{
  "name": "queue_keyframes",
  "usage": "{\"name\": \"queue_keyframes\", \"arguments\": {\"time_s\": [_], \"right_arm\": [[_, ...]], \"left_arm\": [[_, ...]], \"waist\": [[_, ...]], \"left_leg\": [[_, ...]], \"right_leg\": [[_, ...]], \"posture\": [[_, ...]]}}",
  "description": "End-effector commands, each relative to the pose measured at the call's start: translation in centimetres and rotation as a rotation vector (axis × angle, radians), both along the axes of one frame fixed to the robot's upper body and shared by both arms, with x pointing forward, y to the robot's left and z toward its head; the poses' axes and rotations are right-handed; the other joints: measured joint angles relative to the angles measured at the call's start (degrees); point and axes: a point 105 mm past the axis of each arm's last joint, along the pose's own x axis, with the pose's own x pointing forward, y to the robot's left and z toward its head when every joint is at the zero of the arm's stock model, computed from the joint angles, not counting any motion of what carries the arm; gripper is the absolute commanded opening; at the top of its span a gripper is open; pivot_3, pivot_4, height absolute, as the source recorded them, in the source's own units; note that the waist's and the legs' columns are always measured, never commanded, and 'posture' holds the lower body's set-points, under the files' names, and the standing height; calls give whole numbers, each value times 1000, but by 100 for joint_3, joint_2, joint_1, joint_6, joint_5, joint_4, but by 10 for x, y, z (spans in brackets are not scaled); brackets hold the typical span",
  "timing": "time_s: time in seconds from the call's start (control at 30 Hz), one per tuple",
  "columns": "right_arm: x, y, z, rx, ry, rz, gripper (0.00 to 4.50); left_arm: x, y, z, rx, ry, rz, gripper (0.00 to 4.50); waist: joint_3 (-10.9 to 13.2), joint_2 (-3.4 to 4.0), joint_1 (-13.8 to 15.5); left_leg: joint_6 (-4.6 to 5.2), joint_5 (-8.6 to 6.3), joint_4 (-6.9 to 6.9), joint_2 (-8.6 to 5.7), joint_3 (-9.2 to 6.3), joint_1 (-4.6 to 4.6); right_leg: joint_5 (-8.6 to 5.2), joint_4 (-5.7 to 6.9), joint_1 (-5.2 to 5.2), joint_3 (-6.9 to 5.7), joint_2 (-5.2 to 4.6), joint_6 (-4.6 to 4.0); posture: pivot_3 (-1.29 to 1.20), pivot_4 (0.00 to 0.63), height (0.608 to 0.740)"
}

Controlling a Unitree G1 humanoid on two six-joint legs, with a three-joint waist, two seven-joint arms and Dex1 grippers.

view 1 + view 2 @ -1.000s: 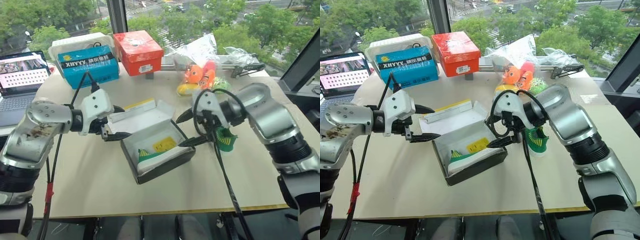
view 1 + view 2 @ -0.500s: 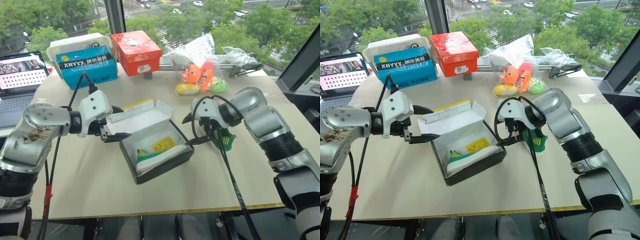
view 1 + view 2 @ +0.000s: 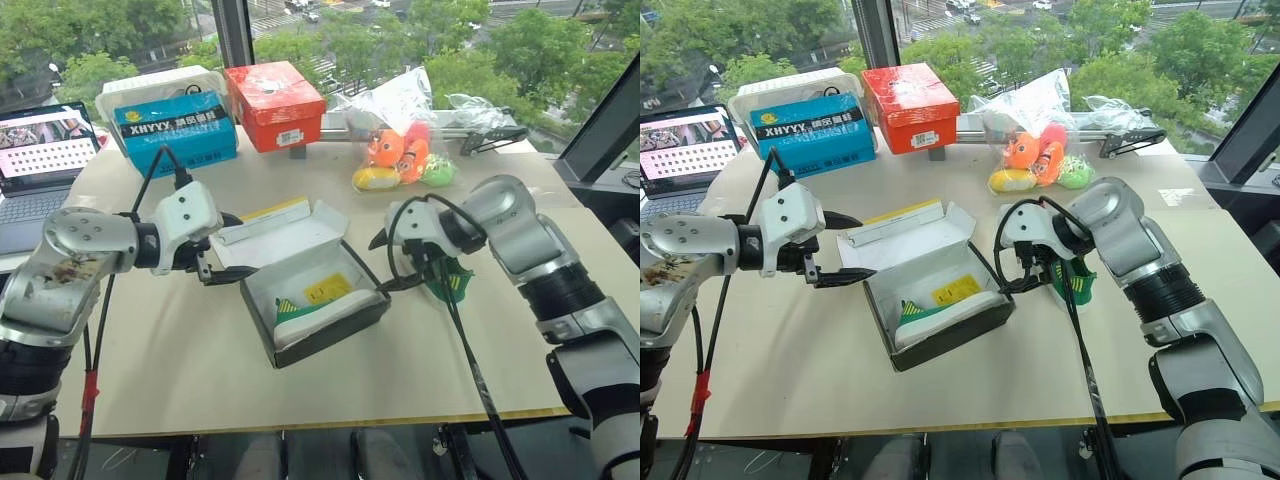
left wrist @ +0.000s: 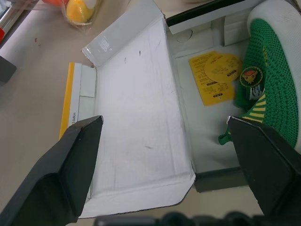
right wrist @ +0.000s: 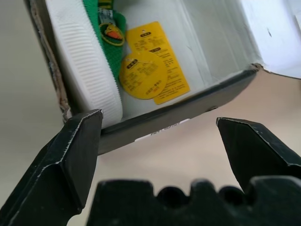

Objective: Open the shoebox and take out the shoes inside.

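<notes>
A: On the bench [image 3: 180, 370], in the head view, the shoebox [image 3: 315, 310] lies open, one green shoe [image 3: 300, 306] inside, the other shoe [image 3: 448, 278] beside it. Risk?

B: The right gripper [image 3: 392, 262], fingers apart, could shove the box. Windows behind.

A: Left wrist view?

B: The left gripper [image 4: 164, 141], fingers apart, hovers over the lid [image 4: 136, 122].

A: Right wrist view?

B: The near wall doesn't block the reach.

The shoebox [image 3: 312, 312] sits open in the middle of the picture, its white lid [image 3: 280, 238] flung back. One green shoe [image 3: 305, 312] with a white sole lies inside on its side. The other green shoe [image 3: 450, 279] rests just right of the box.
</notes>
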Motion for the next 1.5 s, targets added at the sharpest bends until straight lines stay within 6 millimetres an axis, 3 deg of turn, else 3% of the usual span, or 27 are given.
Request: {"name": "queue_keyframes", "arguments": {"time_s": [0.03,0.2,0.63,0.77,0.93,1.0,1.1,1.5], "right_arm": [[-10,5,12,5,-44,61,4492],[-24,17,5,-5,-11,128,4492],[-24,37,-15,-27,0,194,4492],[-29,43,2,26,48,215,4492],[-59,49,33,113,225,292,4492],[-62,54,45,151,251,305,4492],[-58,55,47,153,245,299,4492],[-21,52,19,90,187,205,4492]], "left_arm": [[0,1,14,18,-56,-2,4500],[0,-2,14,13,-56,-9,4500],[-2,-1,17,4,-62,-2,4500],[-4,2,17,4,-60,9,4500],[-4,1,16,1,-60,12,4500],[-3,-1,16,-3,-62,9,4500],[-3,-2,16,-8,-64,7,4500],[-4,-2,14,-20,-70,21,4500]], "waist": [[0,0,0],[0,0,-4],[0,0,-5],[0,0,-9],[0,0,-3],[0,0,0],[-1,-1,-1],[0,-1,-12]], "left_leg": [[0,0,0,0,0,0],[0,0,0,0,0,0],[0,0,0,1,-1,1],[0,0,0,1,-1,3],[0,0,0,2,-6,1],[0,0,0,2,-7,1],[0,0,0,2,-7,6],[0,0,0,2,-5,4]], "right_leg": [[0,0,0,0,0,0],[0,1,0,0,0,0],[1,2,-1,0,2,-1],[1,4,-1,0,2,-1],[1,4,-1,-2,2,-2],[1,2,0,-2,1,-2],[2,3,3,-3,2,-3],[2,4,0,-2,3,-4]], "posture": [[0,150,740],[0,150,740],[0,150,740],[0,150,740],[0,150,740],[0,150,740],[0,150,740],[0,150,740]]}}
